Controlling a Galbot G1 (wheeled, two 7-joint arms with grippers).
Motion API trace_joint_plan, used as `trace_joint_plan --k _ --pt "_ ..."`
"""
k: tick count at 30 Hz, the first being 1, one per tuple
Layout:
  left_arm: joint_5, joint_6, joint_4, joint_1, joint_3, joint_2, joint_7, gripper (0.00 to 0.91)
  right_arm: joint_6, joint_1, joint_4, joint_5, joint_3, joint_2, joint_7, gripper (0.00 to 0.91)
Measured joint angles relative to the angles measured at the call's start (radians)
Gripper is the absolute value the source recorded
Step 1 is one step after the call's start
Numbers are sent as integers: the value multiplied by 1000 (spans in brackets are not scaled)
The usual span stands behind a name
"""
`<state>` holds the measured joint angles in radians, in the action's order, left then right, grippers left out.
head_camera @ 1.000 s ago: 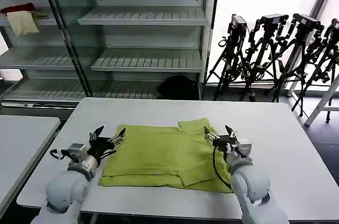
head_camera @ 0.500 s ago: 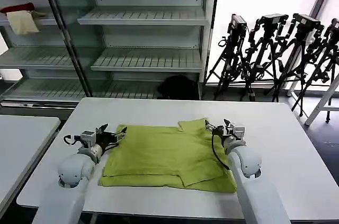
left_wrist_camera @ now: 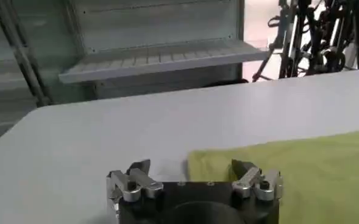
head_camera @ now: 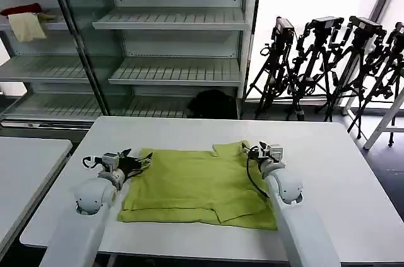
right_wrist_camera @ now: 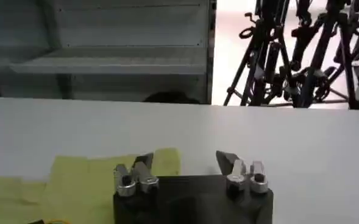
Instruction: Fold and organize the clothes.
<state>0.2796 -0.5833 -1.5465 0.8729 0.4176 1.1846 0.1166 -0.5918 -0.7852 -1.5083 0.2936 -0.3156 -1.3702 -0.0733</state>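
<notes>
A white table (head_camera: 328,172) carries the work. Behind it, at 11 o'clock, stands a metal shelf unit (head_camera: 170,27); black tripods (head_camera: 328,59) stand at 2 o'clock by the window. The T-shirt (head_camera: 196,185) lies flat at the table's centre, long axis running 9 to 3 o'clock, one sleeve pointing toward 1 o'clock. The left gripper (head_camera: 140,161) sits at the shirt's 10 o'clock corner, jaws spread. The right gripper (head_camera: 254,151) sits at the 1 o'clock sleeve, jaws spread.

Colours on our table

We see a plain lime yellow-green T-shirt (head_camera: 196,185) on a white table (head_camera: 328,153).
</notes>
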Motion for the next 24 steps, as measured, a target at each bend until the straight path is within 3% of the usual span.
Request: trace_joint_plan --k 2,4,6,7,8,9,10,11,24 --pt "-3 0 6 -2 -2 1 2 907 0 2 8 -6 5 -2 3 554" --pt "-3 1 12 -4 -2 2 6 846 2 3 17 -8 13 -4 7 363" --pt "-4 2 19 -7 -2 3 8 625 3 5 25 -8 17 -4 11 71" --pt "-5 3 22 -8 -2 4 10 494 3 6 27 -10 20 -5 11 0" --pt "-5 3 25 -9 -3 4 12 474 3 6 28 -10 21 -5 11 0" --pt "-5 3 27 -9 -3 4 13 232 3 6 29 -11 23 -6 13 0" --pt "-6 3 28 -9 -3 4 16 81 3 5 30 -12 24 -5 15 0" --pt "-5 3 29 -8 -3 4 19 30 3 5 30 -12 25 -4 16 0" --pt "-10 4 24 -2 -7 5 44 0 0 -2 18 -10 28 4 18 0"
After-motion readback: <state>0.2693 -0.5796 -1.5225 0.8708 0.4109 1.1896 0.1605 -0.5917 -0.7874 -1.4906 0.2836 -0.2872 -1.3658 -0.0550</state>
